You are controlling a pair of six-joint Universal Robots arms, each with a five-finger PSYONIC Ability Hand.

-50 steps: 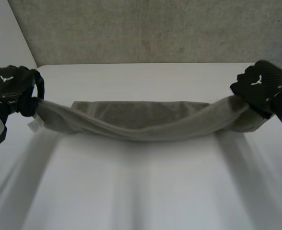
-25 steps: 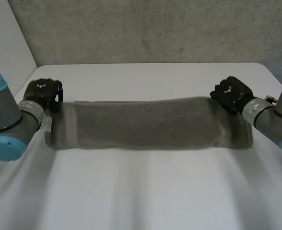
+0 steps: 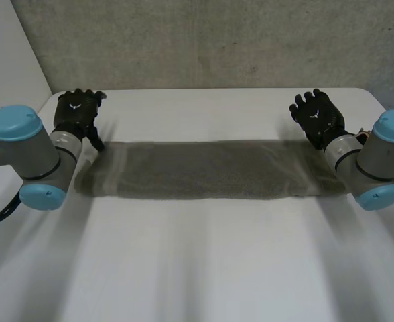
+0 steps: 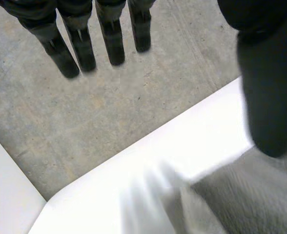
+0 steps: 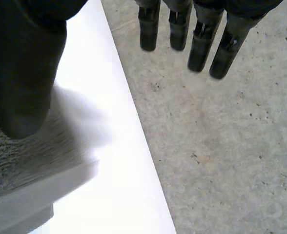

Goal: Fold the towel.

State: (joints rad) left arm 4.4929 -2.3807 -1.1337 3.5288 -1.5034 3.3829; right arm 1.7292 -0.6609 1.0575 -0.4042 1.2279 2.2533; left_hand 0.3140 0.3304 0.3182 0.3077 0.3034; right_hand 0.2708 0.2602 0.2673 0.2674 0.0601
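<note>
White table (image 3: pixel 197 268) before a grey wall (image 3: pixel 204 40): the towel (image 3: pixel 204 171) lies flat as a strip, long axis parallel to the far edge. Left hand (image 3: pixel 76 114) and right hand (image 3: pixel 317 117), fingers straight and empty, stand at its opposite ends, equally near.

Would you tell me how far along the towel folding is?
Done: the grey terry towel lies flat on the white table as a narrow band, seemingly folded lengthwise. In hand: nothing; the left hand and right hand are open at its far corners. Left: probably folding it end to end.
</note>
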